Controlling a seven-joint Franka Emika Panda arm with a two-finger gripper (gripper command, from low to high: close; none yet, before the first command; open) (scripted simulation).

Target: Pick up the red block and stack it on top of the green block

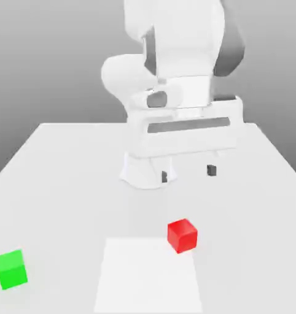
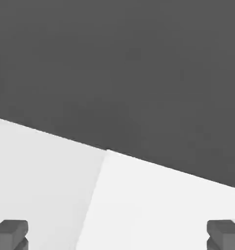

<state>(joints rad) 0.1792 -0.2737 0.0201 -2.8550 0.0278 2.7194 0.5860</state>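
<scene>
Exterior view, listed from the exterior view's left to its right.

Item: green block [image 1: 11,269], a plain bright cube on the surface [image 1: 64,202], near its front left. Destination of the stack; nothing on top.

Item: white patch [image 1: 147,276], pale four-sided area on the surface, between the two cubes.

Item: red block [image 1: 182,235], a plain cube of like size, resting at the patch's upper right corner, turned slightly askew, well apart from the green one.

Item: pincer [image 1: 188,173], raised, its tips spread wide, nothing between them.

Governing relation: the red block lies below the pincer and seemingly nearer the exterior view's camera. The coming move probably calls for a shift that way, a turn to match the cube's faces, then descent. Descending askew could nudge the cube.
</scene>
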